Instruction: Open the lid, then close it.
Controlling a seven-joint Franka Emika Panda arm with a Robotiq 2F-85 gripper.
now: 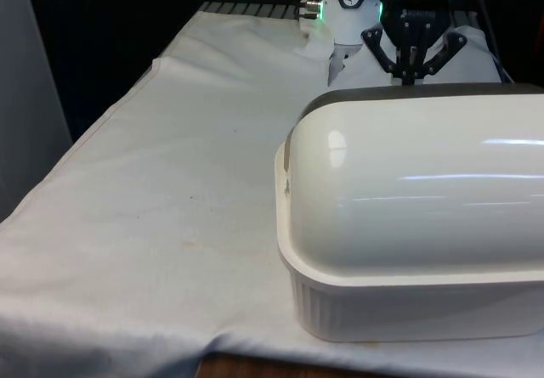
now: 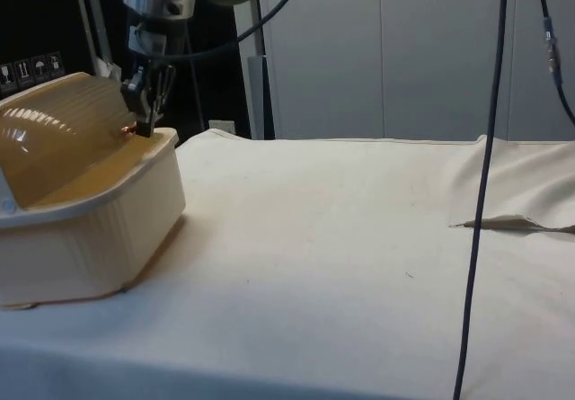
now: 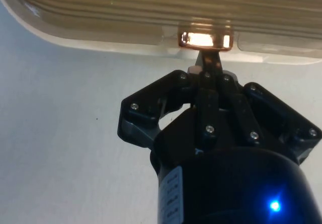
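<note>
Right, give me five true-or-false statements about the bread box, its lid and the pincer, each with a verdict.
1. The bread box stands on the white cloth. True.
2. The lid is rolled fully open. False: it is down over the box.
3. The pincer is at the lid's copper-coloured handle. True.
4. The pincer's fingers are spread wide apart. False: they are together at the handle.
5. A mug stands on the cloth beside the box. False: there is only bare cloth beside it.
</note>
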